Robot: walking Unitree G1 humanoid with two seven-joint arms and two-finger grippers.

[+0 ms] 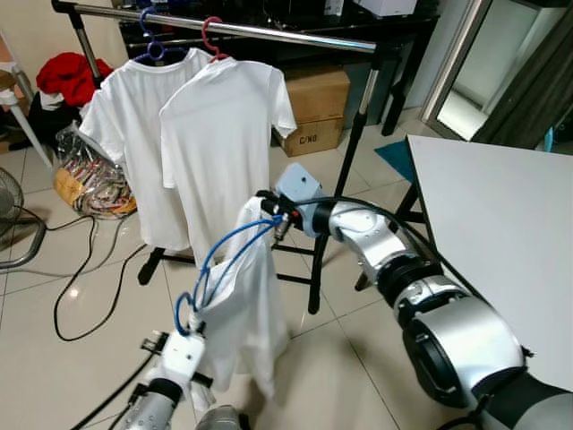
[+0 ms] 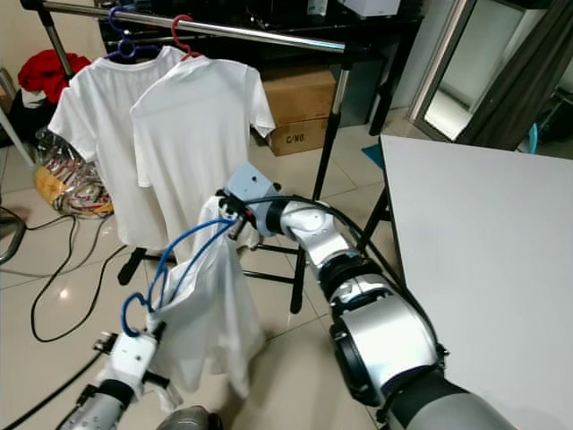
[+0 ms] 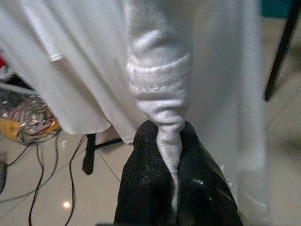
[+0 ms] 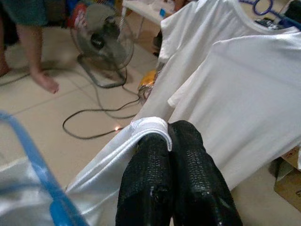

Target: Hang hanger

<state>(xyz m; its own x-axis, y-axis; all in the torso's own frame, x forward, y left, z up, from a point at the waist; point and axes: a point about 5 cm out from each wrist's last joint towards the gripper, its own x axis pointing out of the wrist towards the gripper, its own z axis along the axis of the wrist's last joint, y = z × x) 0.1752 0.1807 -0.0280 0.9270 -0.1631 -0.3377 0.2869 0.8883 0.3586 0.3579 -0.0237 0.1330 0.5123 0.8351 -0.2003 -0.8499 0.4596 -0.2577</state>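
Stretching between the two arms in front of the rack, a white shirt point(image 1: 242, 305) is drooping over a blue hanger point(image 1: 219, 260), low and forward of the clothes rail point(image 1: 269, 30). From the head views, the right gripper point(image 1: 269, 208) is reaching out to the shirt's upper end while the left gripper point(image 1: 183, 336) is sitting well above the floor at the hanger's hook end, though the head views are not showing how either pair of fingers is set. The wrist views are filling that in: the left wrist view is showing the left fingers point(image 3: 150, 188) pressed together on a twisted, rope-like fold of the white cloth — no gap left beside the fabric. The right wrist view is showing the right fingers point(image 4: 188, 169) closed tight against each other with a hemmed edge of the shirt caught between their tips, and a blurred stretch of the blue hanger running past in the foreground. That view is also taking in a floor fan point(image 4: 101, 42) and a person's bare legs point(image 4: 33, 52) on the tiles. Behind, two more white shirts point(image 1: 179, 134) are hanging on the rail from a blue hook point(image 1: 154, 40) and a pink hook point(image 1: 213, 38) — a cardboard box point(image 1: 313, 112) is sitting beyond, and a white desk point(image 1: 501, 224) is standing to the robot's right.
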